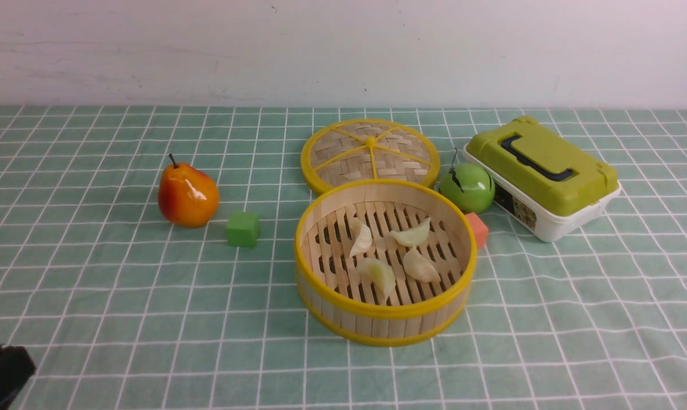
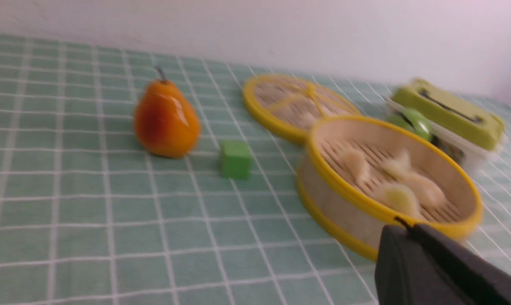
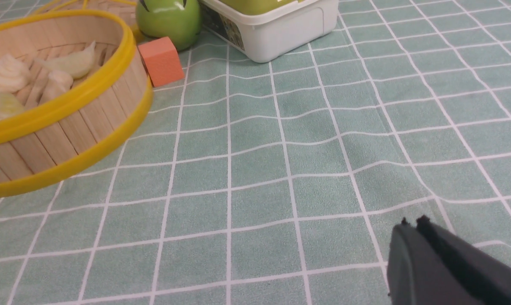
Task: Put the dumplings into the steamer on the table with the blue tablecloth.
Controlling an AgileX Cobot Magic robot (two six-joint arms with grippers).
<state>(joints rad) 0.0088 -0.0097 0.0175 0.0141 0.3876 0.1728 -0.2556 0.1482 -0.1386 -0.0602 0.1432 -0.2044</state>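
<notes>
- While the left gripper (image 1: 1, 376) shows only as a dark tip at the near left corner of the worktop (image 1: 121, 319), its fingers (image 2: 429, 262) lie pressed together with nothing between them.
- Low over bare blue tablecloth (image 3: 280, 169), the right gripper (image 3: 412, 222) also has its fingers (image 3: 433, 258) closed and empty; the front view does not catch it.
- Nearest of the objects, the steamer (image 1: 377, 327) stands right of centre, and all four dumplings (image 1: 400, 253) lie on its slatted floor.
- Left of it sit a green cube (image 1: 243, 229) and, just beyond, an orange pear (image 1: 187, 195).
- Behind the steamer's right side an orange cube (image 1: 480, 228) is just beside the steamer's wall; whether they touch I cannot tell.
- Farther back lie the woven lid (image 1: 370, 154), a green apple (image 1: 467, 187) and a green-lidded white box (image 1: 542, 176).
</notes>
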